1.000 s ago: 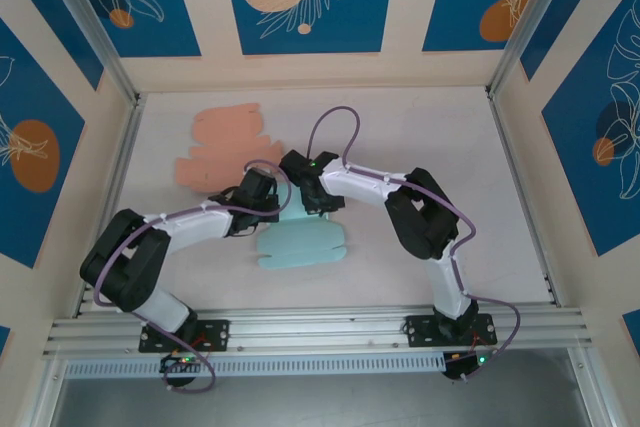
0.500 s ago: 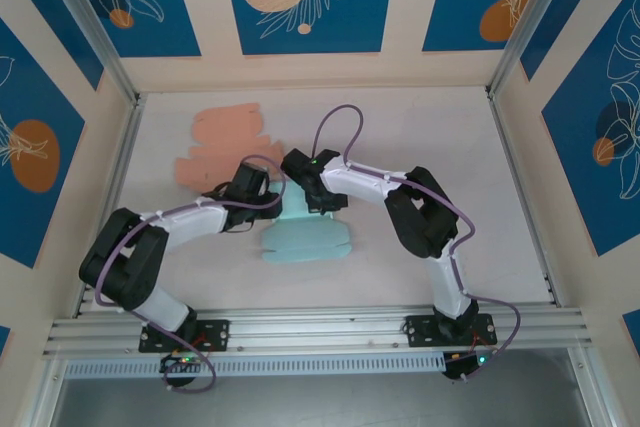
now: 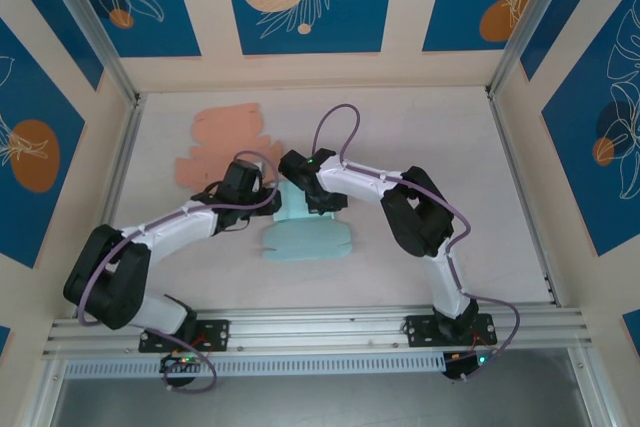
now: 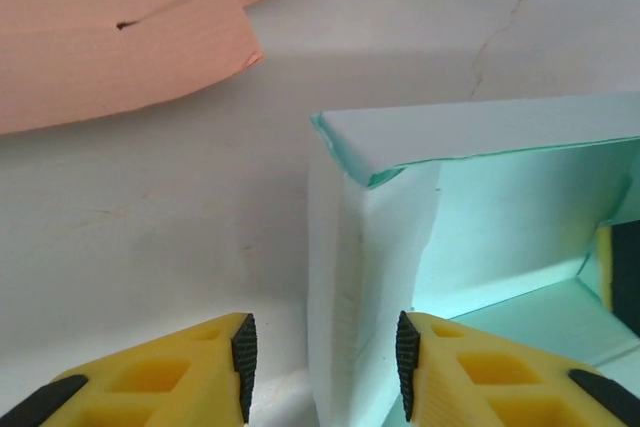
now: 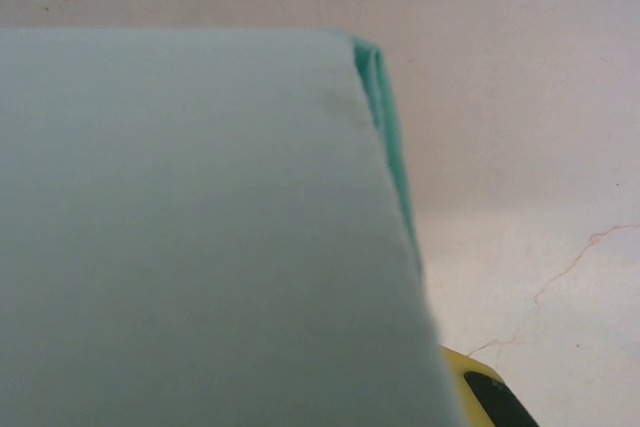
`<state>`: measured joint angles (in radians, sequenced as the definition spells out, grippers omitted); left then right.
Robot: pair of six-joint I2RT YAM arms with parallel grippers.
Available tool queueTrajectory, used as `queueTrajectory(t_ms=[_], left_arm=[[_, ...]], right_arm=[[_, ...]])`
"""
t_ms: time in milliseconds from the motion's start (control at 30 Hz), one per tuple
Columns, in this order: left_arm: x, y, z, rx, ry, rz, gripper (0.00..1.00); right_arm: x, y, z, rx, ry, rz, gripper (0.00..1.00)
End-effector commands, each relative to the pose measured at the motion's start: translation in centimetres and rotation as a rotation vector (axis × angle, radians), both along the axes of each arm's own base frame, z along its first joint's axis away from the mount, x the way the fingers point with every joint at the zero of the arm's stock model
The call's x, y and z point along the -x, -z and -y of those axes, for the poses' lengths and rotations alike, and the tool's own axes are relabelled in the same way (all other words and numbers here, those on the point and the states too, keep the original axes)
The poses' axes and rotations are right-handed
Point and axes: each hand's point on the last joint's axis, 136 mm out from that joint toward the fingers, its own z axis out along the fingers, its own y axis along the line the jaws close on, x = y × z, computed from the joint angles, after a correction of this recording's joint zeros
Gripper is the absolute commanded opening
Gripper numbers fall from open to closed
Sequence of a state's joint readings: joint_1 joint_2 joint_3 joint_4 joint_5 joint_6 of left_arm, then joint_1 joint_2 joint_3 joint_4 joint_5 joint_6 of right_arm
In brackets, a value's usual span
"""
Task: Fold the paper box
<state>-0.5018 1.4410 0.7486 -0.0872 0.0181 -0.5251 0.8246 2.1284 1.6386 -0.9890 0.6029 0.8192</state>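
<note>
Left end effector (image 4: 325, 349) gaped wide, empty; upright side wall of paper box (image 4: 500, 227) stood between its fingers. Right end effector (image 3: 322, 202) on box's right side, grip untellable.

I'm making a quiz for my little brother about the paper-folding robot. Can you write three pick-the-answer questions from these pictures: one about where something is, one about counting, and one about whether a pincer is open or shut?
1. Seen from above, where does the orange sheet lie from the blue box?
A. Farther back and to the left. B. To the right. C. Underneath it.
2. How many paper pieces lie on the table?
A. One. B. Two. C. Four.
3. How is the left pincer?
A. Shut tight. B. Open. C. Holding the orange sheet.

Answers: 1 A, it lies flat towards the far left corner. 2 B, one is orange and one is blue. 3 B, its yellow fingers stand apart with a box wall between them.
</note>
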Motion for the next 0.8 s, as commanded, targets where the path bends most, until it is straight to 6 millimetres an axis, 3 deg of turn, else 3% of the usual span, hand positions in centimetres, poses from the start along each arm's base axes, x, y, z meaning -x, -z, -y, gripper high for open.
queueTrajectory(t_ms=[0, 100, 200, 367, 533, 767], left_arm=[[0.4, 2.3, -0.8, -0.038, -0.015, -0.052, 0.40], [0.3, 3.2, -0.7, -0.053, -0.015, -0.065, 0.37], [0.2, 4.0, -1.3, -0.095, -0.037, -0.065, 0.21], [-0.5, 4.2, -3.1, -0.223, -0.096, -0.029, 0.08], [-1.0, 4.5, -5.3, -0.436, -0.130, -0.042, 0.06], [-0.8, 4.8, -8.0, -0.697, -0.117, -0.117, 0.10]], right_arm=[[1.6, 1.4, 2.7, 0.166, -0.017, -0.071, 0.00], [1.7, 1.3, 2.5, 0.162, -0.021, -0.066, 0.00], [1.9, 0.9, 2.3, 0.159, -0.024, -0.061, 0.00], [3.0, 0.2, 2.0, 0.152, -0.017, -0.049, 0.00], [4.9, 0.1, 0.7, 0.120, -0.006, -0.070, 0.00], [6.5, 0.7, 0.9, 0.139, 0.025, -0.141, 0.00]])
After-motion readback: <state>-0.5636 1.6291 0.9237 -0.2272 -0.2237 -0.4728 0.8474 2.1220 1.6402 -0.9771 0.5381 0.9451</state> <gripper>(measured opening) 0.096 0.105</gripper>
